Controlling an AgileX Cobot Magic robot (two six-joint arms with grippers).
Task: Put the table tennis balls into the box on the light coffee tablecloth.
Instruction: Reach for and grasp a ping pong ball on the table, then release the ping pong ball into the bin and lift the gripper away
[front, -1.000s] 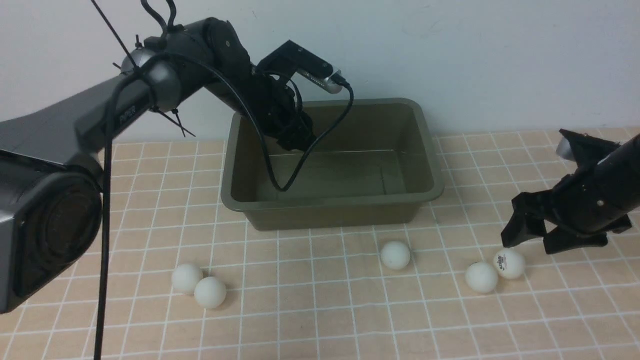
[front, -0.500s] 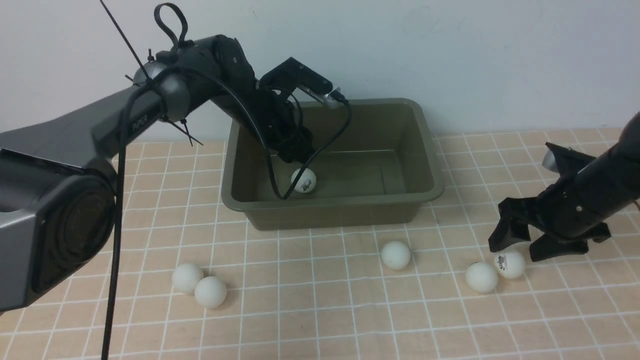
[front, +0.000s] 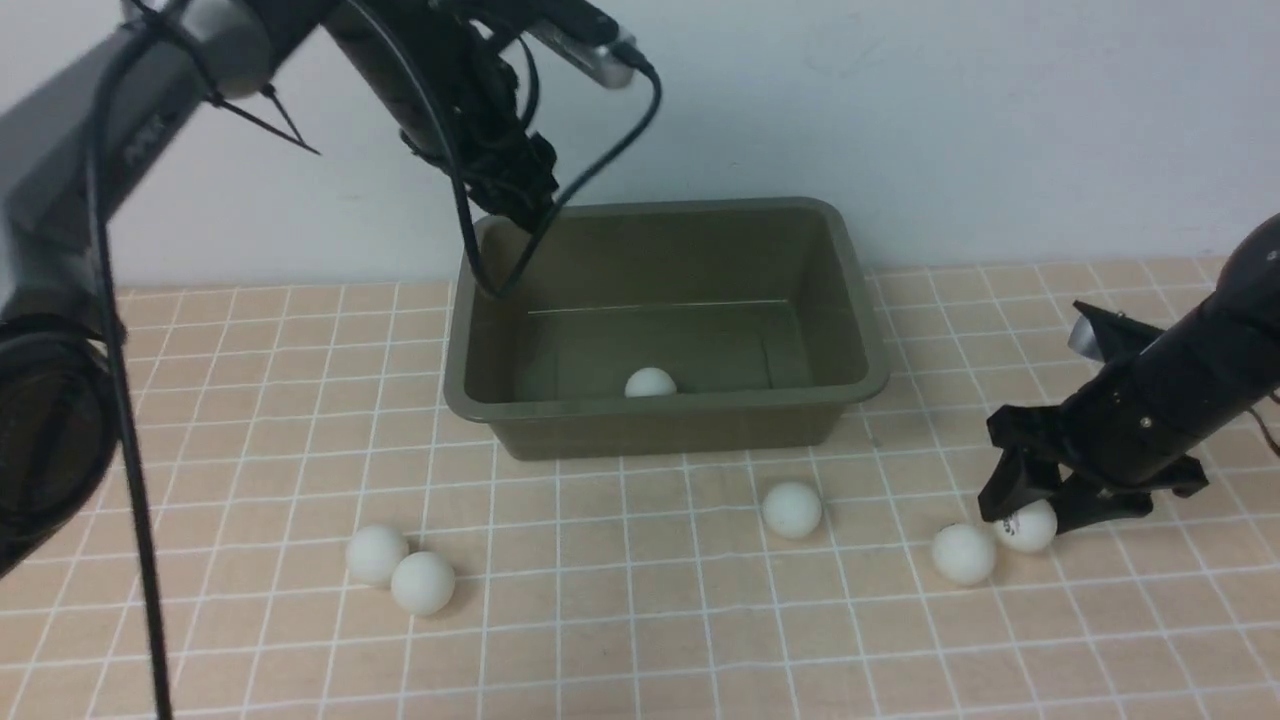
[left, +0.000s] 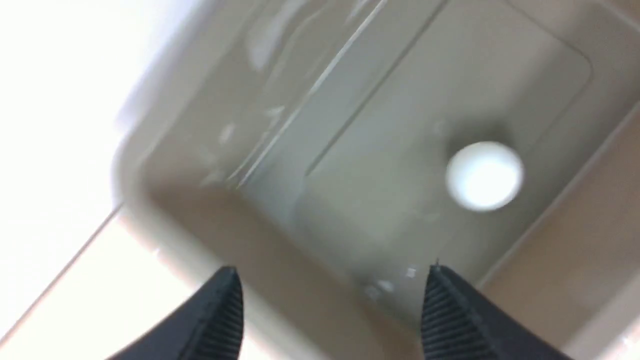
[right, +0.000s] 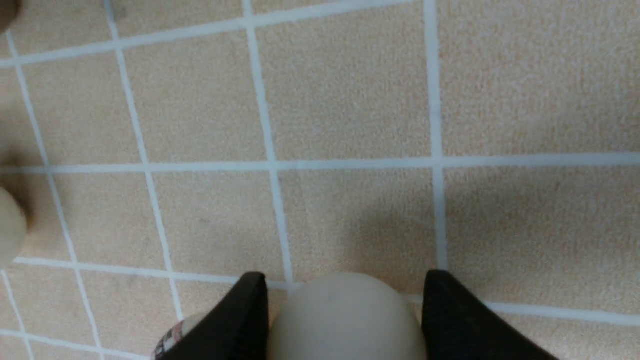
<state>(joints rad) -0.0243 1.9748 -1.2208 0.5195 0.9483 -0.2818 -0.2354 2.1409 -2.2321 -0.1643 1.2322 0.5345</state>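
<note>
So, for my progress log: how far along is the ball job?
Done: one small white ball lies inside the olive-green plastic tub; the left claw hangs open and empty above it. In hand: the right claw grips a logo-printed white ball, not yet lifted off the tan grid cloth. Left: four other white balls on the cloth: a close pair, one before the tub, one beside the gripped ball.

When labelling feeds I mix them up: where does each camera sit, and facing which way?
Front: mid-robot, facing forward over the tablecloth to the box; both arms show.
Left wrist: on that wrist, looking down into the box; the open left pincer shows its tips.
Right wrist: on that wrist, looking down at the tablecloth; the right pincer clasps a loose ball.
Front and left wrist share the boxed ball.
</note>
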